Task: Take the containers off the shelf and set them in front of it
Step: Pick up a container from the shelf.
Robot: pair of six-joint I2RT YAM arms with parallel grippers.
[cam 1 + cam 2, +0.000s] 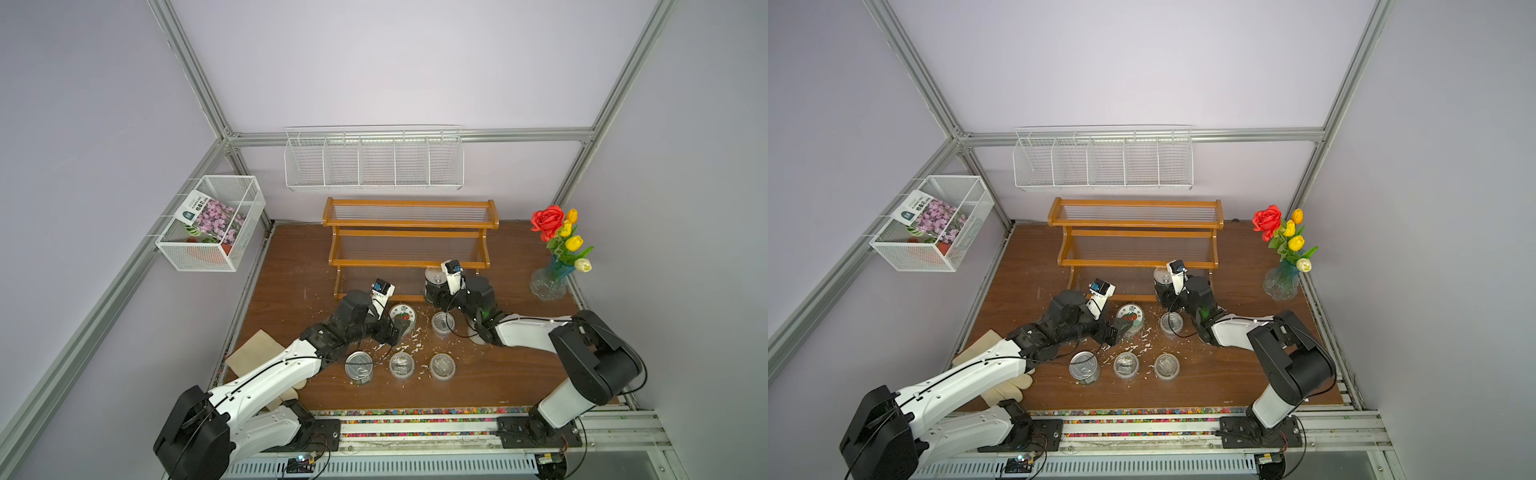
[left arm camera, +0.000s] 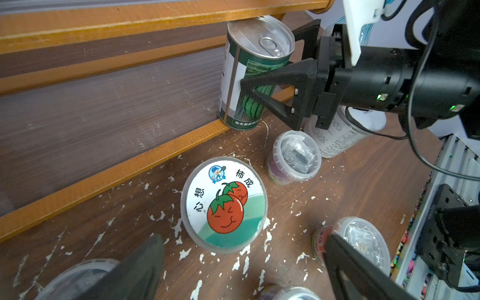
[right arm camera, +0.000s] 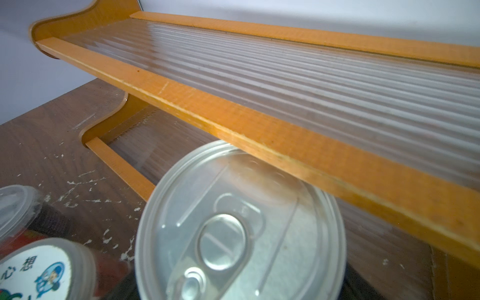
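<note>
— Clamping on anything, the right gripper [image 2: 262, 62]?

— Yes. Its jaws are closed on the watermelon-print can [image 2: 257, 44]. One black finger [image 2: 275, 80] lies across the label. The other reaches round behind, and the can hides its tip.

— And where is the can?

— It is tilted at the right end of the shelf [image 1: 409, 226], with its base at the front rail of the lowest tier and its lid tucked under the rail of the tier above. Whether the base rests there or hangs just clear cannot be told. In the right wrist view the blurred lid fills the foreground and the can's body is cut off.

— The left gripper [image 2: 242, 235]?

— It is spread wide and holds nothing. The left wrist view shows only its two fingers [image 2: 363, 272], cut off at the picture's edge. The red-fruit-labelled jar [image 2: 223, 205] stands upright on the table [image 1: 291, 270] just beyond their tips, in front of the shelf.

— What else is down there?

— In both top views three clear lidded cups [image 1: 443, 323] and the silver pull-tab can [image 1: 359, 368] stand in front of the shelf among white flecks [image 1: 415, 334], and a cable crosses the can. The big white-lidded tin [image 2: 335, 140] is mostly hidden behind the right gripper, so only part of its lid and printed side shows. A greyish round rim [image 2: 78, 275] behind the left gripper's other finger is too blurred to name.
</note>
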